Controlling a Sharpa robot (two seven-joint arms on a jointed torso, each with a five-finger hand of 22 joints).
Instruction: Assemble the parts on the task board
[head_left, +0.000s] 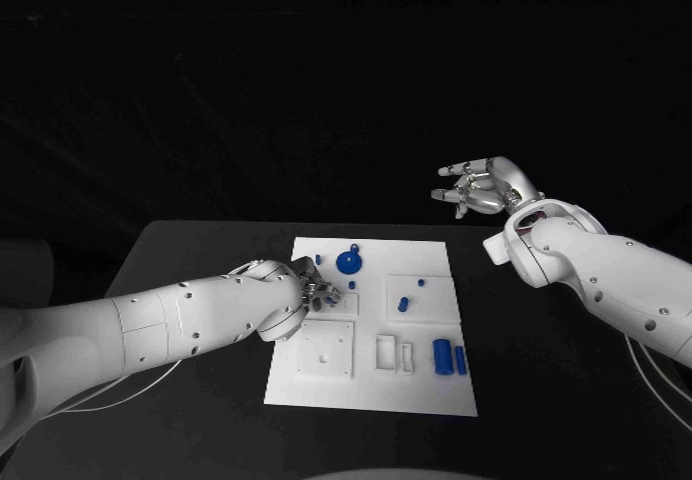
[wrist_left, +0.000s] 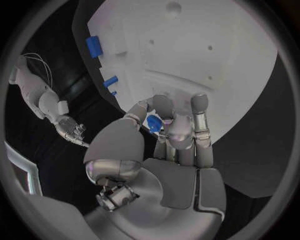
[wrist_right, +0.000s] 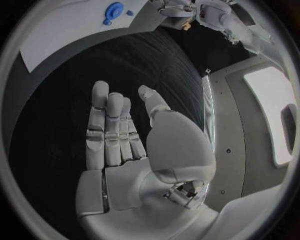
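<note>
The white task board (head_left: 426, 262) lies in the middle of the black table. My left hand (head_left: 317, 295) hovers over the board's left side and pinches a small blue part (wrist_left: 154, 123) between thumb and fingers. On the board a round blue disc (head_left: 349, 262) sits near the far edge with a tiny blue peg (head_left: 353, 246) beyond it; two small blue pieces (head_left: 404, 302) lie mid-board, and two blue cylinders (head_left: 443, 358) lie near the front right. My right hand (head_left: 483, 187) is raised beyond the table's far right, fingers spread, holding nothing (wrist_right: 125, 135).
A raised white square block (head_left: 325, 350) and narrow white slots (head_left: 387, 352) occupy the board's front half. Black table surface (head_left: 188, 250) surrounds the board on all sides. My left forearm (head_left: 173, 325) crosses the table's left part.
</note>
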